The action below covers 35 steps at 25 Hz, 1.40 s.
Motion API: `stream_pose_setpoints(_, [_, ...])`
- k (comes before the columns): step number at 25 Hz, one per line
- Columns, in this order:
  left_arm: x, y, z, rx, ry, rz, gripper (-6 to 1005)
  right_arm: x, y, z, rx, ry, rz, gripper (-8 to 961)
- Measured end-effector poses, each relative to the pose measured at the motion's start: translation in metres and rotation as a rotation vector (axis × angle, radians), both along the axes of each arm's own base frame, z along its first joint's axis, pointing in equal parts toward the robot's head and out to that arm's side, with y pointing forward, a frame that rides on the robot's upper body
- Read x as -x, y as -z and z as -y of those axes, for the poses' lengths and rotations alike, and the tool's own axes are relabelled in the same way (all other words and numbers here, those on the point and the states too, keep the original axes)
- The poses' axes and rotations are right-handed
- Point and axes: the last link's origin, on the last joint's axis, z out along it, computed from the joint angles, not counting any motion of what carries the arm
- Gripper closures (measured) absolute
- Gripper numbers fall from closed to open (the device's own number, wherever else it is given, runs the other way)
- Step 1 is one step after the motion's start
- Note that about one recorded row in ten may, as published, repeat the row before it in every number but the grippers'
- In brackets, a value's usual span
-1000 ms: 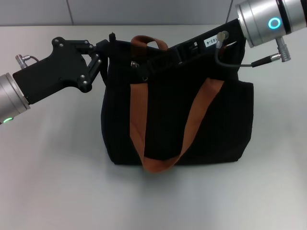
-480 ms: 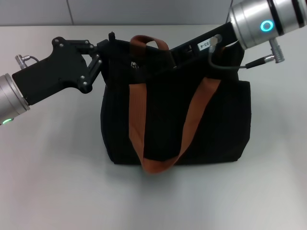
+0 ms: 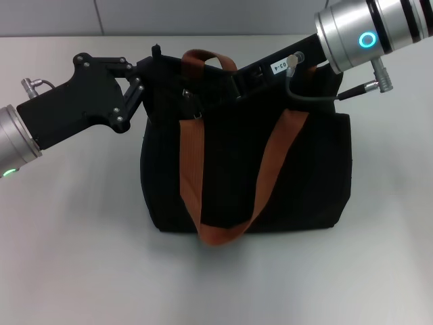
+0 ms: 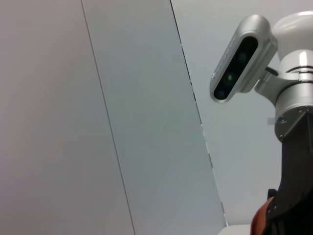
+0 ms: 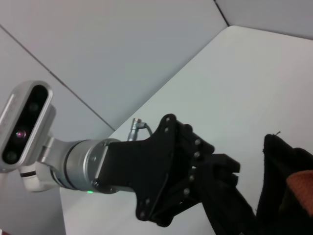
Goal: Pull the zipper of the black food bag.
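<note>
One pale bench [image 3: 67, 271] carries the black food bag [image 3: 298, 176], which stands upright at its centre with the front panel facing the head camera. Two brown-orange straps are visible: the front strap [image 3: 193, 176] hangs in a loop down the front panel, and the rear strap [image 3: 203, 57] arches over the top edge.

Left end effector [image 3: 150, 68] reaches in from the robot's left and is pressed together on the bag's upper left corner, pinching the fabric there; the right wrist view shows the same black end effector [image 5: 215, 171] against the bag edge.

Right end effector [image 3: 223, 91] comes in from the upper right, lying low along the top edge of the bag. Its fingertips are lost against the black fabric, so whether they are spread or closed cannot be told.

Zipper [image 3: 197, 114] shows as a small silver pull on the top edge, just beside the front strap and near the right end effector's tip. Contact between the two cannot be confirmed.
</note>
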Motion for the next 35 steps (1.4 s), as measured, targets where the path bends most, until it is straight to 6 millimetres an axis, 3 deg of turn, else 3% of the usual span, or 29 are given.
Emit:
stream_pose_setpoints(13, [-0.0017, -0.0001, 0.0, 0.001, 0.01, 0.003, 971, -0.0022, 0.0013, -0.0001, -0.002, 0.024, -0.006, 633])
stream_pose_setpoints(18, [-0.0016, -0.0001, 0.0003, 0.002, 0.01, 0.003, 971, -0.0024, 0.0018, 0.0, -0.002, 0.026, -0.005, 780])
stream_pose_setpoints(35, [-0.0021, 0.0006, -0.0004, -0.001, 0.011, 0.0, 971, -0.0001, -0.0012, 0.0006, 0.0, 0.034, -0.015, 777])
